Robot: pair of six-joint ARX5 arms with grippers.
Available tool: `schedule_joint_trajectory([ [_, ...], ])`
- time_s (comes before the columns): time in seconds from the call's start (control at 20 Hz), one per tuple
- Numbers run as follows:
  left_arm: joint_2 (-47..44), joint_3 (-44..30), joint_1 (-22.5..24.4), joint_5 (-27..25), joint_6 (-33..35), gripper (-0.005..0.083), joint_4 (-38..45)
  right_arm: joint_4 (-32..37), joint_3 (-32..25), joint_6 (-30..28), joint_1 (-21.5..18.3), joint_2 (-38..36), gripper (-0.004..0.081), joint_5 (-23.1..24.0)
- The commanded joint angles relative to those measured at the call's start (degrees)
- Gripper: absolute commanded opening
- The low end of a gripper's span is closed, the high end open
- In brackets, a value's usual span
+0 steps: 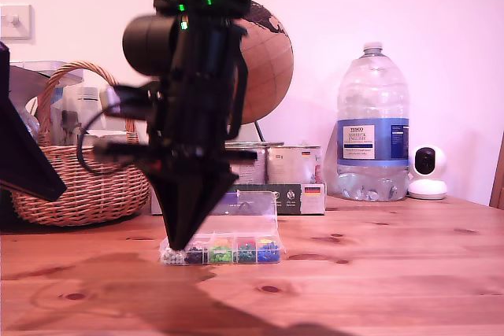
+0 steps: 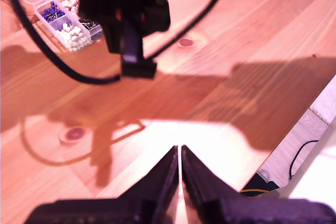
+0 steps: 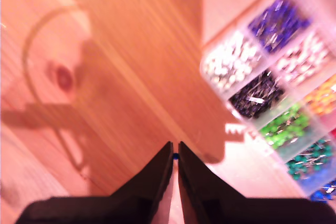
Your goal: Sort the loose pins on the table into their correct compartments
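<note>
Exterior view first: one of my arms hangs just in front of the pin box [image 1: 228,245], its claw tip down by the end of the box toward the exterior view's left, just off the desk [image 1: 378,273]. The box lid stands open and I can make out white, dark, green and blue heaps in the compartments. I can't spot any loose pins on the wood from here; they'd be too tiny anyway.

First wrist view: my first claw [image 2: 180,153] is pinched nearly shut with only a hairline gap, and I see nothing in it. It hangs over bare desk, well apart from the box [image 2: 60,17], with the other arm between it and the box. No loose pins show here either.

Second wrist view: my second claw [image 3: 175,150] is closed on a tiny blue pin [image 3: 175,156], just a blue speck at the tips. It sits near the box [image 3: 273,77], off the white-heap end, above the desk.

My guess on progress: one blue pin is in hand but not yet dropped in the blue compartment. How many others are sorted or left, I can't tell.
</note>
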Motion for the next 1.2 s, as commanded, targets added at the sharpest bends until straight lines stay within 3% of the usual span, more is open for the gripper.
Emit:
schedule_joint_trajectory([
  [0.0, -0.17, -0.42, 0.04, 0.24, -0.17, -0.0022, 0.33, -0.39, 0.28, -0.2, -0.59, 1.27, -0.0011, -0.15],
  [0.7, -0.15, -0.42, 0.04, 1.01, -0.07, -0.0022, 1.6, -3.19, 0.28, -0.2, -8.37, 1.27, -0.0011, 0.15],
  [1.15, -0.15, -0.42, 0.04, 0.98, 0.26, -0.0022, 1.62, -4.02, 0.28, -0.66, -10.88, 1.27, -0.0011, 0.26],
])
